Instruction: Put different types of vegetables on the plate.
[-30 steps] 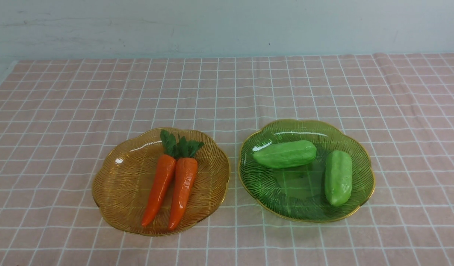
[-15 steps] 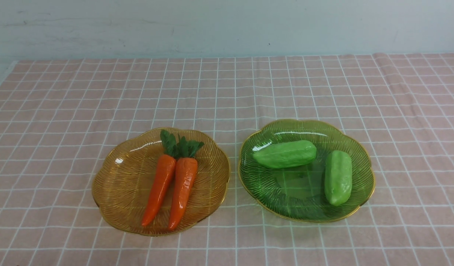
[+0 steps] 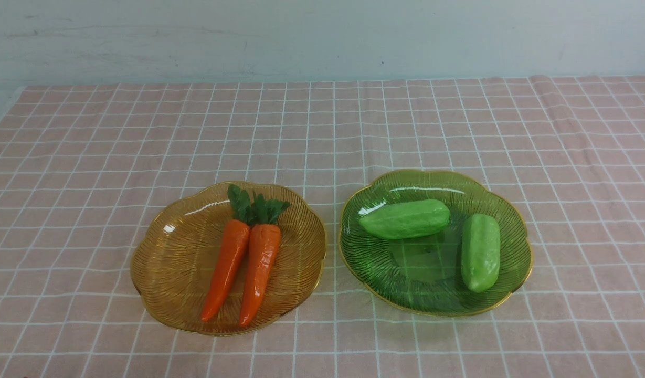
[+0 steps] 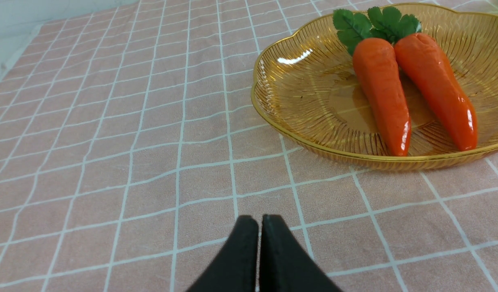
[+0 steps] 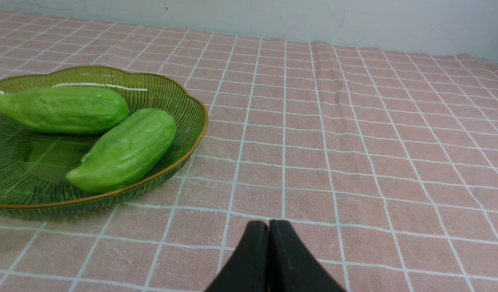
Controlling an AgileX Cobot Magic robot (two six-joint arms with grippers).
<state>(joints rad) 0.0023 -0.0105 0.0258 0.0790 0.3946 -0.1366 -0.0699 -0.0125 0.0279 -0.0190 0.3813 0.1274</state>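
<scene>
Two orange carrots (image 3: pixel 226 268) (image 3: pixel 260 264) with green tops lie side by side in an amber glass plate (image 3: pixel 165 262). Two light-green gourds (image 3: pixel 404 218) (image 3: pixel 480 251) lie in a green glass plate (image 3: pixel 374 273) to its right. Neither arm shows in the front view. In the left wrist view my left gripper (image 4: pixel 259 221) is shut and empty over the cloth, short of the amber plate (image 4: pixel 281 81) and its carrots (image 4: pixel 380 91). In the right wrist view my right gripper (image 5: pixel 268 225) is shut and empty, beside the green plate (image 5: pixel 192 121) and its gourds (image 5: pixel 125 150).
A pink checked cloth (image 3: pixel 322 131) covers the table. A pale wall (image 3: pixel 322 37) stands behind it. The cloth's left edge (image 3: pixel 2 115) shows at the far left, and a fold (image 3: pixel 542 89) runs through the cloth at the back right.
</scene>
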